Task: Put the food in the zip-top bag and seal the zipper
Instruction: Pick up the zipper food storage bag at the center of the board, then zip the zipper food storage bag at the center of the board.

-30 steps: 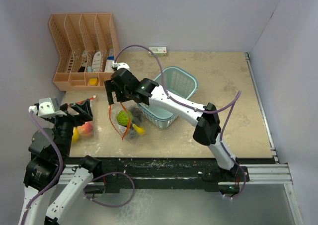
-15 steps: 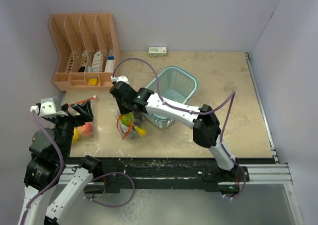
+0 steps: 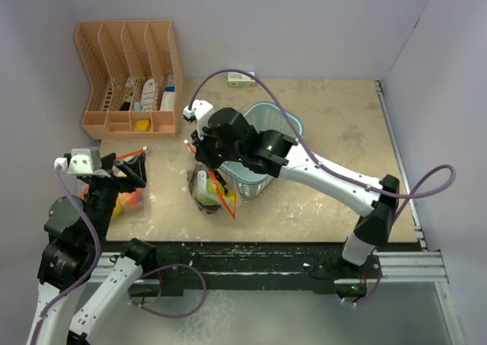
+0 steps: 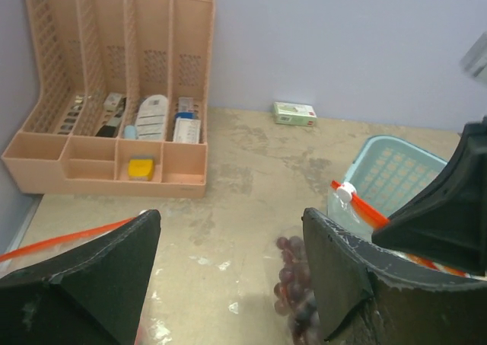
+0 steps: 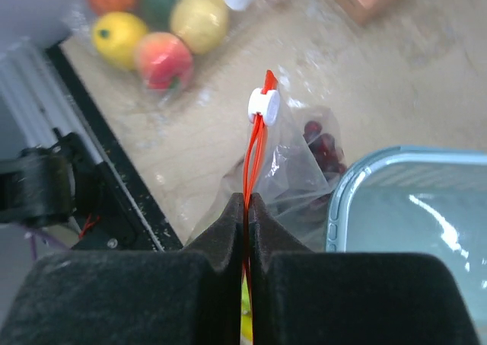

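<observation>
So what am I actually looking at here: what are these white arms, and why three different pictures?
Two robot arms are bolted to the near edge of a table. One picture looks down from a fixed camera above; the other two come from small cameras on each wrist, so the dark wedges there are that arm's own jaws. The right arm has its jaws shut on the orange-red zipper of a clear zip-top bag with grapes inside. The left arm holds its jaws open, gripping nothing, near a second bag of fruit. Also on the table: a light blue basket, a peach-coloured desk organizer and a small white-green box.
</observation>
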Motion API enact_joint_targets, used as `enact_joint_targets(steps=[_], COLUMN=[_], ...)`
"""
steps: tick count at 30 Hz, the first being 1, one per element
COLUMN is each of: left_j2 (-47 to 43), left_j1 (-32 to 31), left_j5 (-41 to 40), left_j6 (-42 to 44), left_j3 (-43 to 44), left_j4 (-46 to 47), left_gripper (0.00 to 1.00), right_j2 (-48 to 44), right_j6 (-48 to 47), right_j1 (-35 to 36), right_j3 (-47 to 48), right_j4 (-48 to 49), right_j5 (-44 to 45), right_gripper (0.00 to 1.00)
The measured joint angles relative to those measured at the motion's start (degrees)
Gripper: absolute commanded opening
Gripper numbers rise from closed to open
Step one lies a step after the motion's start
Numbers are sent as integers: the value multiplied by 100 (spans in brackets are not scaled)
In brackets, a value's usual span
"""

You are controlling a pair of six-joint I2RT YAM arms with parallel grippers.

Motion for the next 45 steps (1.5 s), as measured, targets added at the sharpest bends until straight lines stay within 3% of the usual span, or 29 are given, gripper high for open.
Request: enact_joint_targets(steps=[6, 9, 15, 22, 26, 33, 45], left_j2=[74, 74, 79, 81, 79, 267, 866], left_j1=[-2, -7, -26, -28, -28, -28, -28], left_j5=[981, 1648, 2929, 4076, 4730, 5519, 6763], left_j6=[212, 304, 308, 236, 142, -129, -1056], left_j3=[0, -15, -151, -330, -557, -669, -852], left_j4=[289, 481, 870, 1381, 1961, 2872, 4511], left_gripper=[61, 60, 67, 85, 89, 89, 80], right_j2=[-595, -835, -1484, -2337, -2643, -2544, -2417], right_j6=[-734, -927, -1239, -1384, -1443, -1572, -1703], right_j1=[-37, -44, -48, -48, -48, -48, -48], right_j3=[-61, -212, -483, -538, -570, -570, -570], right_j4=[168, 247, 299, 450, 509, 435, 345], right_j5=[-946, -1309, -2035, -2575, -2846, -3139, -3355], right_gripper=[0, 0, 0, 0, 0, 0, 0])
